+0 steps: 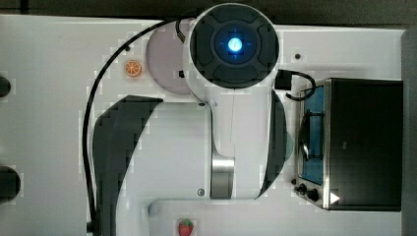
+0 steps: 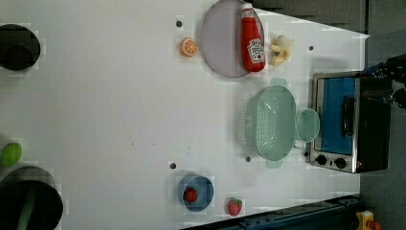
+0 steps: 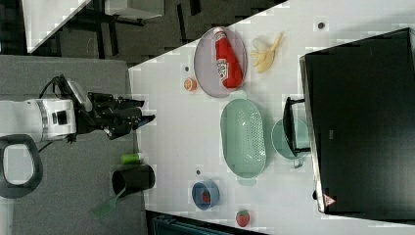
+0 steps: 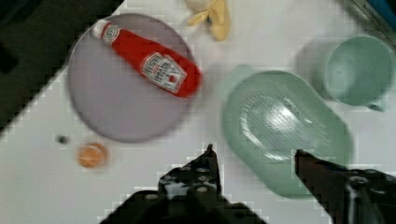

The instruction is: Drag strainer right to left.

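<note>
Wrist view: pincer (image 4: 254, 156), fingers apart and empty, hovers above strainer (image 4: 285, 135); strainer's long axis runs diagonally beneath.

In the right view the white arm (image 3: 29, 122) reaches level from the right view's left, ending in the black gripper (image 3: 147, 118) — nothing held. In the wrist view its two fingers (image 4: 208, 161) stand apart — open, gripping nothing.
</note>
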Tool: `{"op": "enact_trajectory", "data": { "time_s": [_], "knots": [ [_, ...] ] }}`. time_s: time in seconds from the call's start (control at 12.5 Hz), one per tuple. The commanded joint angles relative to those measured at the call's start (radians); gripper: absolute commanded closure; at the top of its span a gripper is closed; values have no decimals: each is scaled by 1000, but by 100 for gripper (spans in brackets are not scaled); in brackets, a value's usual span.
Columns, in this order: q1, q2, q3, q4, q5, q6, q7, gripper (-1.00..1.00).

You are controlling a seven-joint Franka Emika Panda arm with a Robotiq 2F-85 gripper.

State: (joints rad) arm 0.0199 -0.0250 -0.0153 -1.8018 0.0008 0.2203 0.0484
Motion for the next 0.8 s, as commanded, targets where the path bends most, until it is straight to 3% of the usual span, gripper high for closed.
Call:
{"op": "enact_trajectory", "data": {
  "time_s": [0.08, 0.24, 0.8],
  "knots": [
    [-1, -529, -60, -314, -45, -204, 9, -60],
    [0, -522, -58, -314, -45, -183, 9, -100],
    [1, -337, -54, -376, -44, -18, 40, -100]
  ]
}}
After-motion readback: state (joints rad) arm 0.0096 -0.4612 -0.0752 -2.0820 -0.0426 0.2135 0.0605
